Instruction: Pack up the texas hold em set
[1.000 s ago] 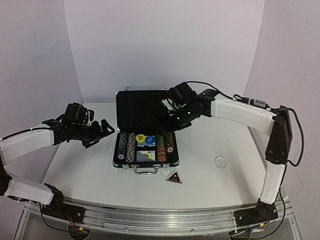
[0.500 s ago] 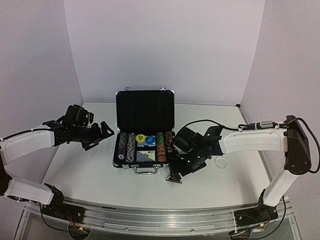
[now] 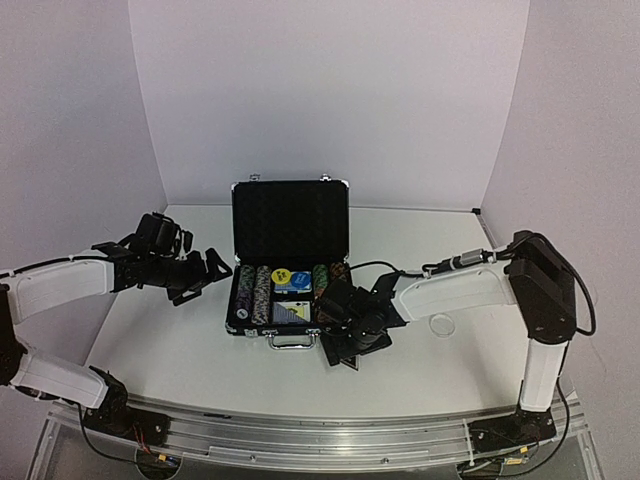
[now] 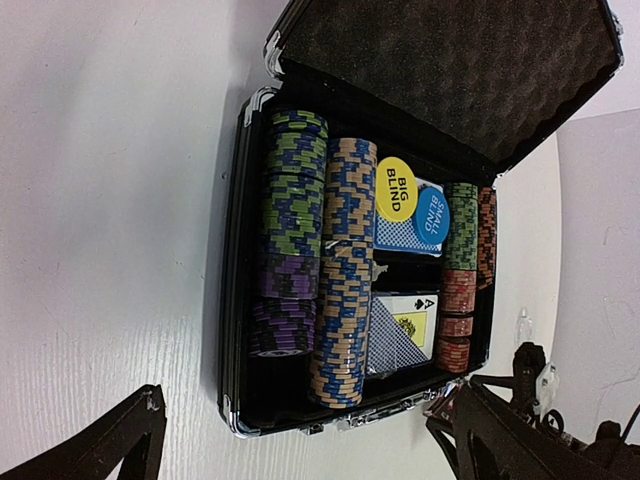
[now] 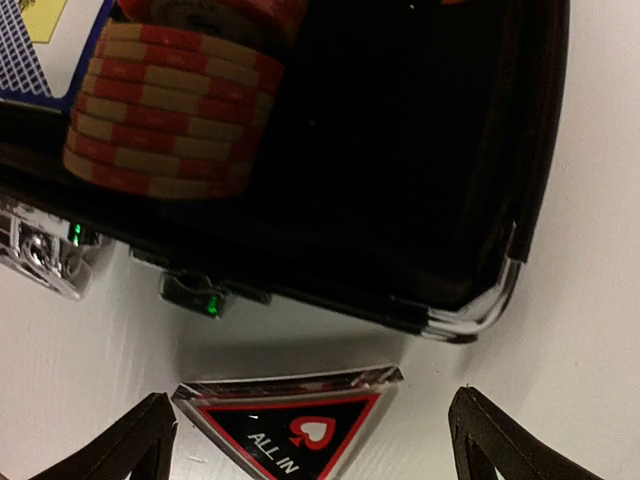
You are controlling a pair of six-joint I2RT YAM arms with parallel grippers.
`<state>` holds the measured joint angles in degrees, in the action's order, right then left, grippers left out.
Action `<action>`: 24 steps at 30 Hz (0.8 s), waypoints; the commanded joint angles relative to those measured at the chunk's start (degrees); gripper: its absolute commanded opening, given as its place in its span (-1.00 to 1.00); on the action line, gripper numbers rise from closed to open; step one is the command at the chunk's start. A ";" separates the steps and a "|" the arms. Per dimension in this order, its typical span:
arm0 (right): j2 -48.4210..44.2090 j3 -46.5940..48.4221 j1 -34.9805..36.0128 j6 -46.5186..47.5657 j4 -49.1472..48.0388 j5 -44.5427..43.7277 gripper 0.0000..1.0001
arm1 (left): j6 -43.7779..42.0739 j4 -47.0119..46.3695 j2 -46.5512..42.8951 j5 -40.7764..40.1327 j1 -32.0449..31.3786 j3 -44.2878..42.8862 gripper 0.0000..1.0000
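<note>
**Right fingers straddle the ALL IN marker at the case front**

Case: the black briefcase point(image 3: 290, 215) stands open at mid-worktop point(image 3: 170, 340). Its foam-lined lid is upright and its handle point(image 3: 290, 342) faces the arm bases.

Contents:
- Striped poker chips point(image 4: 345, 270) lie in rows down the left and right sides of the case.
- Two blue card decks point(image 4: 400, 335) fill the middle, one behind the other.
- A yellow disc point(image 4: 396, 189) marked BIG BLIND and a blue disc point(image 4: 432, 214) marked SMALL BLIND lie on the far deck, edges touching.

Loose pieces:
- A clear disc point(image 3: 441, 324) lies alone on the worktop, right of the case and well apart from it.
- The dark triangular marker point(image 5: 290, 425), red-bordered with a spade and ALL IN, lies flat on the worktop just in front of the case's front right corner, outside the case.

Right gripper point(image 3: 345, 345): it is low over the marker at the case's front right corner.
- The fingers point(image 5: 120, 450) are spread, one on each side of the triangle, and pinch nothing.
- In the wrist view one finger sits just beside a corner of the marker; contact cannot be told.
- The other finger stands clear of it.

Left gripper point(image 3: 205, 270): it hovers above the worktop, left of the case. Its fingers point(image 4: 125, 440) are spread wide and empty. Its wrist view looks across the open case.
</note>
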<state>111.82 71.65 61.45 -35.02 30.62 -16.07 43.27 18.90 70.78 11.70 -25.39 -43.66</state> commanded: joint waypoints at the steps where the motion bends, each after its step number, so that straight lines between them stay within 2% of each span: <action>1: 2.75 2.75 1.01 -2.15 -1.08 -0.17 0.83 | -1.39 -1.25 -1.87 0.33 0.23 0.85 0.99; 13: 1.83 0.84 2.64 -13.05 0.78 -6.19 0.77 | -1.48 0.96 -4.56 0.08 0.25 1.25 0.99; 24: 6.25 6.84 5.79 -19.40 8.77 -9.77 0.66 | -3.50 3.23 -4.83 1.85 0.25 -0.05 0.99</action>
<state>115.82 75.59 65.92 -50.31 34.06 -23.12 41.70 21.21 67.13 12.03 -25.39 -42.59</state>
